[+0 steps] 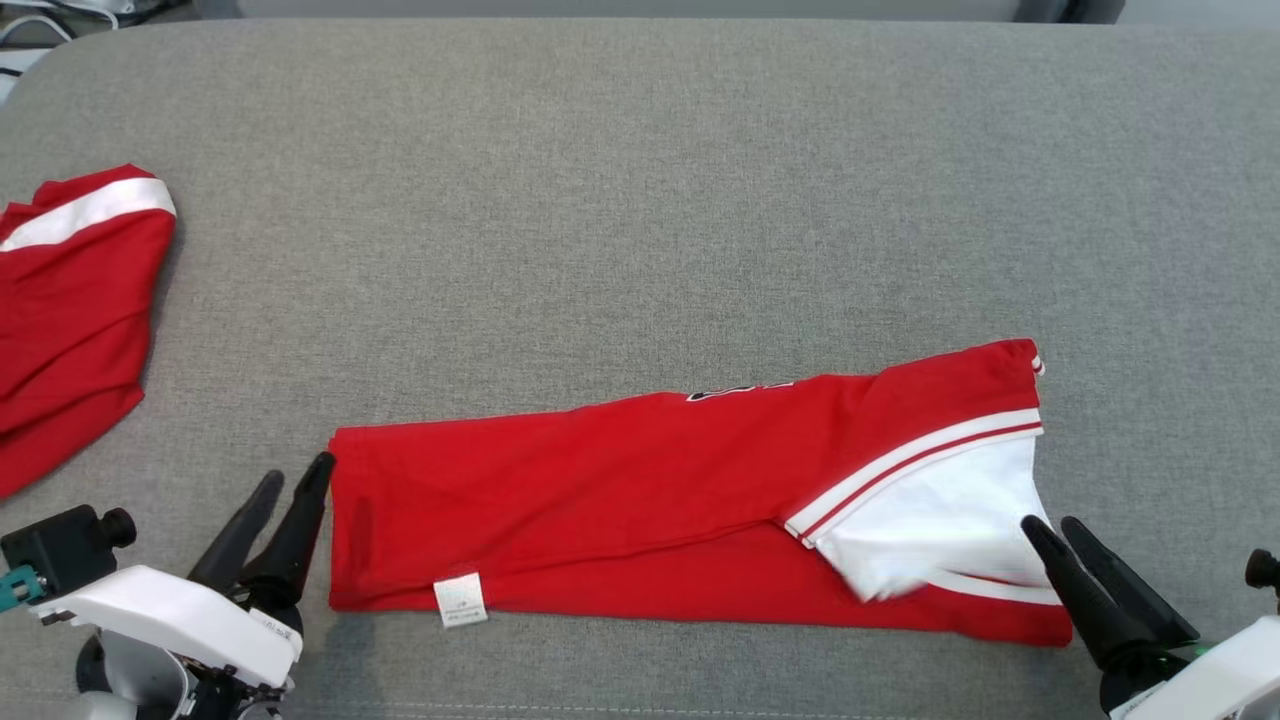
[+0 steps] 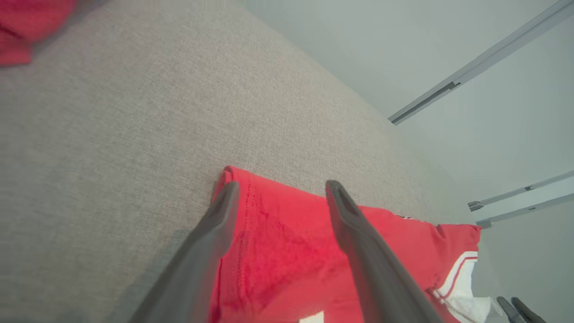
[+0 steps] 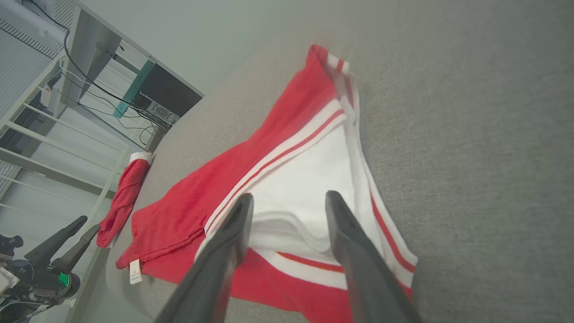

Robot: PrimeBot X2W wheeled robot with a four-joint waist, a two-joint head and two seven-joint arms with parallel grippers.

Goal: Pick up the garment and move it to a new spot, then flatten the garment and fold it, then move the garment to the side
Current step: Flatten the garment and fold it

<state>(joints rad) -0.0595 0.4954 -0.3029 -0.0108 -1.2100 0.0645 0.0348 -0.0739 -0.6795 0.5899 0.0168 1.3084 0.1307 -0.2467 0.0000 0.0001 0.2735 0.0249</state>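
The garment (image 1: 620,500), a red shirt with a white, red-striped sleeve, lies on the grey fabric tabletop (image 1: 640,200) as a long band doubled over lengthwise, stretched from one pair of fingers to the other. The left gripper (image 1: 297,478) stands just beside the plain hem end with its fingers (image 2: 222,211) parted wide. Seen from its wrist, one finger runs along the band's end edge and the other lies over the red cloth, with nothing pinched between them. The right gripper (image 1: 1050,527) is at the opposite end, its tips at the edge of the white sleeve (image 1: 930,520). Its fingers (image 3: 231,233) stand apart too, over the sleeve's folded lip, holding nothing. A white care label (image 1: 460,600) pokes out of the near edge, a little way in from the left fingers. A second red garment (image 1: 70,300) lies well beyond the left fingers, at the tabletop's edge.

To my eye the lengthwise fold is down and both grippers are free of the cloth, so the folding step is part done. The sleeve end looks untidy, with white cloth bunched past the red. The next move probably calls for smoothing that end, then pinching one end through all its layers and carrying it over to the other, edges kept in line. The shift to the side is not yet done.
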